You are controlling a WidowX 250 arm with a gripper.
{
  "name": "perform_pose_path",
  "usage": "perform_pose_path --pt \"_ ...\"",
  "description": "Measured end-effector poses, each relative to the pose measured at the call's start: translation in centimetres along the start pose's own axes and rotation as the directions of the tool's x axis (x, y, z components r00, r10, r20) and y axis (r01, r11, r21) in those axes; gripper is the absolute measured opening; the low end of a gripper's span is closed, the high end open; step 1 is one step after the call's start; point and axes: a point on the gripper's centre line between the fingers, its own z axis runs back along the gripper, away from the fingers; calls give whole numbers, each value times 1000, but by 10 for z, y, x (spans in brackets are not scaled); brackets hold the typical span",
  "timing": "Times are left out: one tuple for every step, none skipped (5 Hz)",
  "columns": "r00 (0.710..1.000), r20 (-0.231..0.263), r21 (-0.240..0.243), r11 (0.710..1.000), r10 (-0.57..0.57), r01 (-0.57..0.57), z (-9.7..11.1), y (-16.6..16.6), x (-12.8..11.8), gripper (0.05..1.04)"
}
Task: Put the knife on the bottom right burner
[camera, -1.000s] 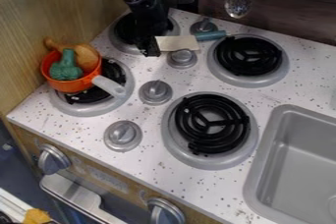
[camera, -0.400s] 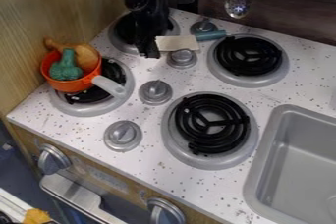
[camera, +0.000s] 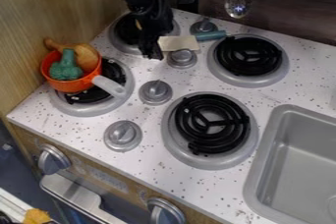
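Teal-handled knife with flat, pale blade seen lying between two round grey knobs, near black-coiled upper right burner; black gripper seen beside blade's end; how far opened, or whether anything is held, cannot be told; blade best gripped squarely, then lifted clear of knobs before being carried to black-coiled lower right burner; counted: one knife, four burners, four stovetop knobs, one gripper.

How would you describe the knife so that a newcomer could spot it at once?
On the speckled stove top, look between the back-left burner and back-right burner. The knife is among the grey knobs there, distinguished by its pale, broad blade and teal handle.
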Motion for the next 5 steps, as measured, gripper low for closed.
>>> perform_pose_path --pt "999 9 31 999 -31 31 -7 0 -3 1001" --pt "999 13 22 998 -52 51 -11 -3 -5 1001" --pt "998 25 19 998 -61 61 -18 -5 -7 1001" --pt "997 24 36 997 -74 73 -19 -2 -10 1001" --pt "994 30 41 994 -103 102 -24 3 -10 1001"
